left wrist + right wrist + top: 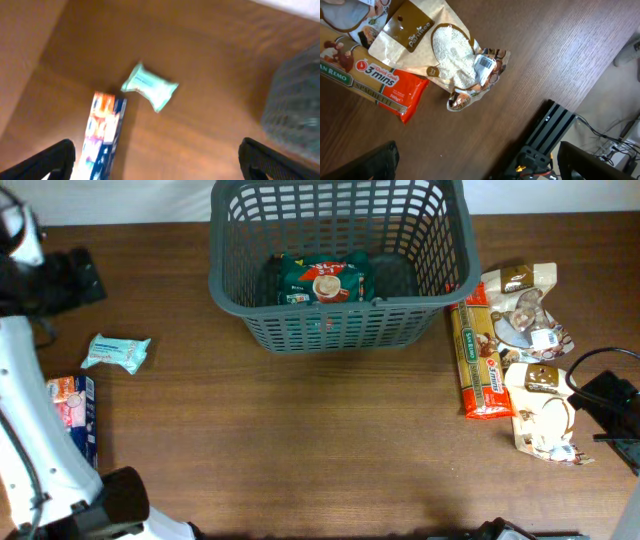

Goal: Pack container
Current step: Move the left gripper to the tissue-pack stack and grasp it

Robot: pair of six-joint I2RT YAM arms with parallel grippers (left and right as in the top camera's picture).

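Left gripper (159, 165) spread, empty | right gripper (481, 167) likewise, fingertips cropped | container (295, 100) blurred, cropped

left gripper (156, 149): fingers wide apart above the wooden worktop (215, 55) | mint packet (150, 90): lying flat | blue-orange box (104, 135): just beside packet, not touching | container (295, 112): blurred, near the worktop's edge, well apart from both

The overhead camera looks down at a slant on the whole table (300, 450) from high up. The left wrist camera looks down at a slant on the left side. It shares the mint packet (117, 352), the blue box (78, 412) and the basket (295, 100) edge with overhead. The right wrist camera is nearer, above the right table edge. It shares the spaghetti (370, 82) and the rice bag (445, 55) with overhead.
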